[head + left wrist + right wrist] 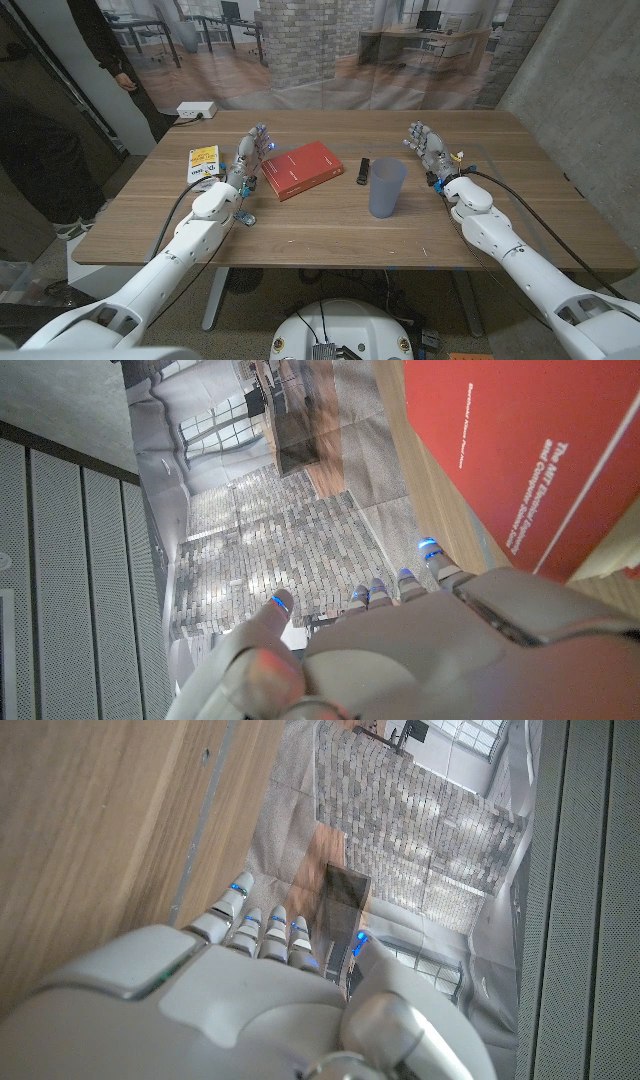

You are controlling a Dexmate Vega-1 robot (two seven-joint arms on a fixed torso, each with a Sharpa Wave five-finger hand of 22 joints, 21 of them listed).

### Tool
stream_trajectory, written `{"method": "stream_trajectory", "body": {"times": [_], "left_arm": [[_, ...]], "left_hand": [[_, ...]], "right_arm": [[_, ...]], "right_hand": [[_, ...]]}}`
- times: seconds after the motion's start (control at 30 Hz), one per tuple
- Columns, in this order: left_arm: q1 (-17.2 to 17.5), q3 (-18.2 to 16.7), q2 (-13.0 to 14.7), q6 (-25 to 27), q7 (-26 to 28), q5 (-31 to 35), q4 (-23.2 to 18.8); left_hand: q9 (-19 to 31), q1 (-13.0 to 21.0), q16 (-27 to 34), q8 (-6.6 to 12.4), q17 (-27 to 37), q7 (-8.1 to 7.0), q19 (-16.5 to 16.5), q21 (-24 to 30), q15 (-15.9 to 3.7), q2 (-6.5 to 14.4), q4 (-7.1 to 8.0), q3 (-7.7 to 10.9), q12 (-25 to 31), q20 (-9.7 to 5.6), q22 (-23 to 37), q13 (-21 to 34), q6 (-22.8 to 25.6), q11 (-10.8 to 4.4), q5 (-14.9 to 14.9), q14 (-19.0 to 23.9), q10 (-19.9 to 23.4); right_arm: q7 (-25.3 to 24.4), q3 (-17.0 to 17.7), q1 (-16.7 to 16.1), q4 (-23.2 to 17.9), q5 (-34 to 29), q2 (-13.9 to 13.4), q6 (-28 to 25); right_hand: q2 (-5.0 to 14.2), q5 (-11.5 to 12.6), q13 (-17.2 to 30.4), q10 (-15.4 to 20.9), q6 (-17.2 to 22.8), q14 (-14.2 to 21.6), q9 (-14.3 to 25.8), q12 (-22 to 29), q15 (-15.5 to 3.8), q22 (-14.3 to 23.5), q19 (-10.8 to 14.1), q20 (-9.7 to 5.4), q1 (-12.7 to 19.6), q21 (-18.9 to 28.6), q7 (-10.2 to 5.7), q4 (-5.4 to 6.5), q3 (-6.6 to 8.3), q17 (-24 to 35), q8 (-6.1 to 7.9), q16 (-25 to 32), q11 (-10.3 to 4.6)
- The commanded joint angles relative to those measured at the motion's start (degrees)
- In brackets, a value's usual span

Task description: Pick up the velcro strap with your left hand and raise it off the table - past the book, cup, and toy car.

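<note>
My left robot hand [248, 158] stands released beside the red book [302, 169], holding nothing. The right robot hand [428, 150] is released too. The velcro strap [364, 171] lies on the tabletop [330, 235] just beside the blue cup [387, 187].

Wooden table [300, 225], legs visible beneath the front edge. Yellow-and-white card or packet [204, 162] lying flat near the table's left side; printing too small to read. White power strip [196, 110] on the tabletop at the far-left corner, cable attached. Printed backdrop [330, 50] of a brick-walled office hung behind the table. Person in dark clothing [110, 45] standing at upper left, one hand hanging down.
</note>
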Motion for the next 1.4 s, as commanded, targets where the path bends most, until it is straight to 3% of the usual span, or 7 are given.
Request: {"method": "stream_trajectory", "body": {"times": [0.03,0.3,0.73,0.97,1.4], "left_arm": [[1.38,-17.93,-12.99,5.19,-8.86,13.90,-0.69],[0.33,-24.01,-19.31,7.64,-12.27,22.84,-1.60],[-0.56,-27.58,-25.77,9.94,-13.40,33.24,-4.18],[-1.12,-27.46,-26.78,10.53,-14.55,37.61,-5.54],[-2.37,-26.10,-27.11,11.39,-15.19,44.55,-7.98]], "left_hand": [[0.10,0.07,0.29,0.24,0.21,0.19,-6.97,0.30,0.05,5.48,-0.04,0.27,0.25,0.14,0.09,0.06,-8.54,0.06,0.36,-8.83,-6.93],[0.10,0.06,0.33,0.28,0.20,0.12,-7.00,0.26,-0.05,5.46,-0.04,0.07,0.34,0.10,0.09,0.06,-8.50,-0.02,0.43,-8.81,-6.81],[0.07,0.68,1.07,0.83,-0.01,0.17,-4.89,0.85,0.46,4.74,-0.80,-0.43,1.36,0.49,-0.08,0.06,-6.60,0.31,0.56,-6.28,-4.00],[0.04,1.81,1.25,1.15,-0.27,0.18,-3.44,1.08,0.56,4.06,-1.88,-0.42,1.99,0.63,-0.30,0.03,-4.81,0.78,0.70,-4.36,-1.67],[0.07,3.63,1.26,1.71,-0.48,-0.77,-2.05,1.09,0.30,3.12,-3.61,-0.21,2.44,0.63,-0.52,0.00,-1.66,0.31,0.77,-2.19,0.65]], "right_arm": [[12.80,14.14,2.39,5.95,-18.86,14.52,-3.55],[19.09,23.21,5.16,10.92,-26.77,20.97,-2.42],[25.12,31.26,8.35,13.97,-34.95,23.87,-0.79],[27.31,33.76,8.00,12.49,-36.95,24.48,-1.68],[30.21,36.87,8.65,14.21,-37.98,24.75,0.08]], "right_hand": [[0.92,0.32,0.26,0.19,0.17,-0.13,0.25,0.36,-0.09,0.09,0.21,-0.71,0.17,0.09,0.19,0.08,0.27,0.15,0.18,0.44,-0.07],[0.70,0.33,0.27,0.17,0.09,-0.11,0.25,0.36,-0.05,0.09,0.26,-0.67,-0.09,-0.09,0.33,0.12,0.09,0.07,0.16,0.50,-0.05],[0.12,0.51,0.27,0.57,0.49,0.17,0.24,0.52,0.33,0.08,0.61,-0.48,0.28,-0.39,0.66,-0.65,0.07,-0.41,0.33,0.46,0.41],[0.03,0.62,0.27,0.66,0.62,0.21,0.23,0.54,0.32,0.08,0.68,-0.45,0.45,-0.58,0.63,-0.93,0.12,-0.58,0.36,0.43,0.45],[-0.09,0.75,0.27,0.88,0.87,0.32,0.24,0.60,0.37,0.09,0.87,-0.39,0.53,-0.86,0.89,-1.20,0.13,-0.72,0.43,0.44,0.58]]}}
